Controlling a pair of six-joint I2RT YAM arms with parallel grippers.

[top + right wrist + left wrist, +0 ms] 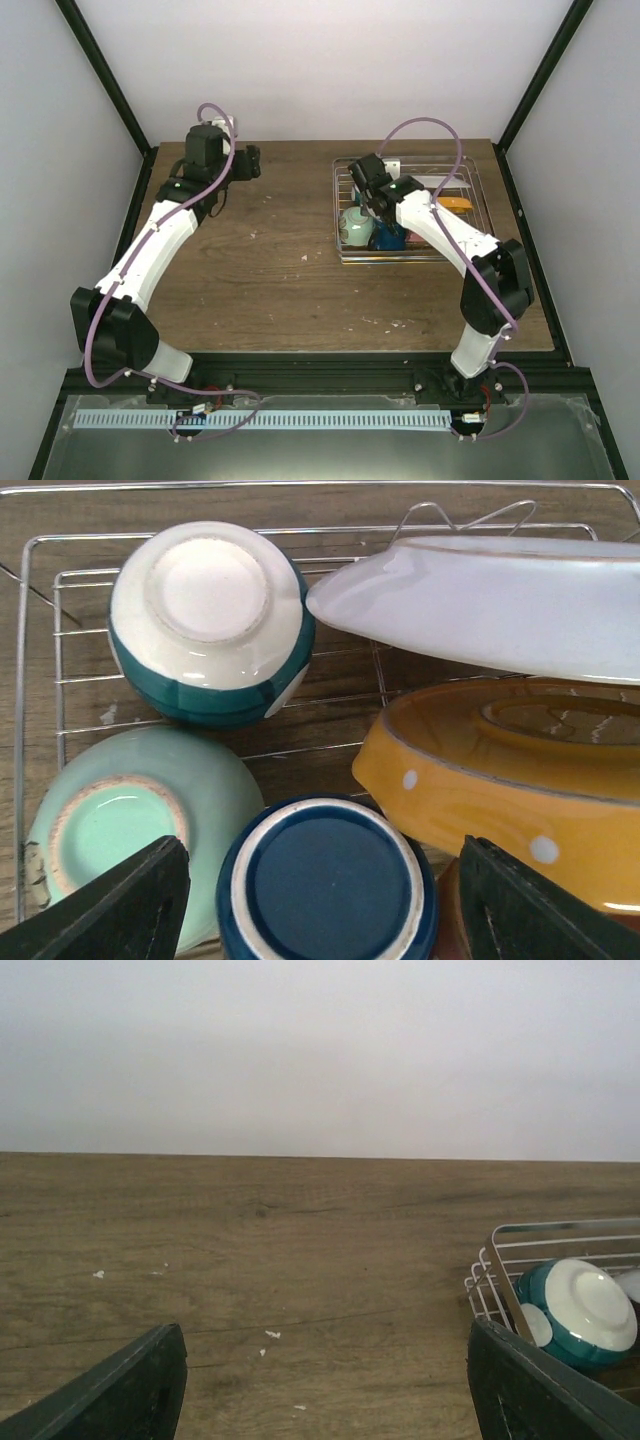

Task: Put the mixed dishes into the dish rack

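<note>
1. Right claw [325,912]: fingers apart, empty, poised over the upturned dark blue mug [325,878] (bottom centre, wrist view).
2. Dish rack [20,680]: holds the mug, pale green bowl [110,825] lower left, cream bowl [210,620] upper left, orange dotted plate [500,780] right.
3. Left claw [325,1390]: fingers apart, empty, above the worktop [300,1240], upper left overhead.

L arm [150,240] extended, wrist level, jaws open | R arm [450,232] bent, wrist down, jaws open
</note>
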